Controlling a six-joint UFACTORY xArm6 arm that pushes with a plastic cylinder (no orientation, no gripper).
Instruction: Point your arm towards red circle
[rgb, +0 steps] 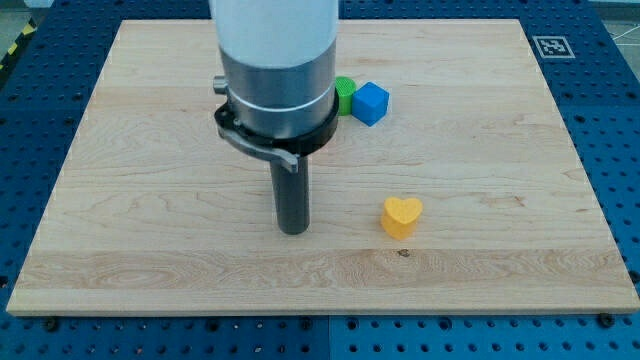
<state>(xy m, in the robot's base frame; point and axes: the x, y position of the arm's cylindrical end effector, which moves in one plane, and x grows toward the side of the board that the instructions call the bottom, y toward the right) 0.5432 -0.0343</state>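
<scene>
No red circle shows anywhere in the view; the arm's body covers part of the board's top middle. My tip (292, 229) rests on the wooden board (140, 200), left of a yellow heart block (401, 216) by about a hundred pixels. A blue cube (370, 103) lies at the view's upper middle, right of the arm. A green block (344, 95) touches the blue cube's left side and is partly hidden behind the arm, so its shape is unclear.
The board sits on a blue perforated table (40, 110). A black-and-white marker tag (552, 46) is at the board's top right corner. The arm's wide grey and white body (276, 70) blocks the board's top middle.
</scene>
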